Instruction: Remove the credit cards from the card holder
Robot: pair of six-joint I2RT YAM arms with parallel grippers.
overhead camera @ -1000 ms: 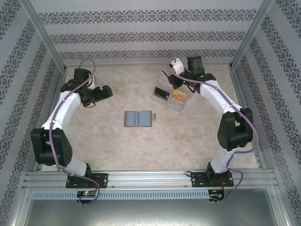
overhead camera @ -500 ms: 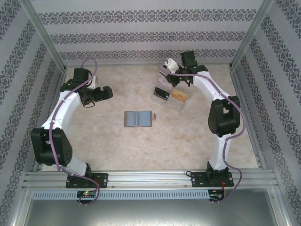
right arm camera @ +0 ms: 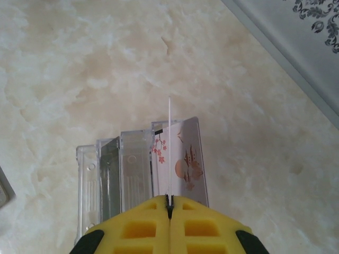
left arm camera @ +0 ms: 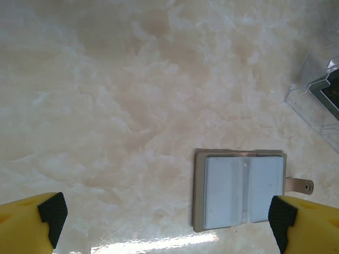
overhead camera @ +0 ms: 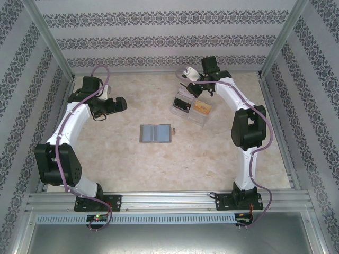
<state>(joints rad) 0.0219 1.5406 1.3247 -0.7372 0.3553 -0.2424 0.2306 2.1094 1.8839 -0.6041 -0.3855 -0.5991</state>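
Card holder (overhead camera: 155, 133) lies open at table centre. At its 1 o'clock, right gripper (right arm camera: 169, 203) pinches a card (right arm camera: 169, 137) edge-on over the tray (right arm camera: 114, 169), apparently for slotting. Left gripper (left arm camera: 169, 211) hovers wide at 10 o'clock.

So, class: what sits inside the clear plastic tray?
A dark rectangular card and a gold-yellow rectangular card show inside the clear plastic tray. The right arm covers its far end, so anything there is hidden.

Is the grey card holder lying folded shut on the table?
No, the card holder lies opened flat on the table, with its two panels side by side.
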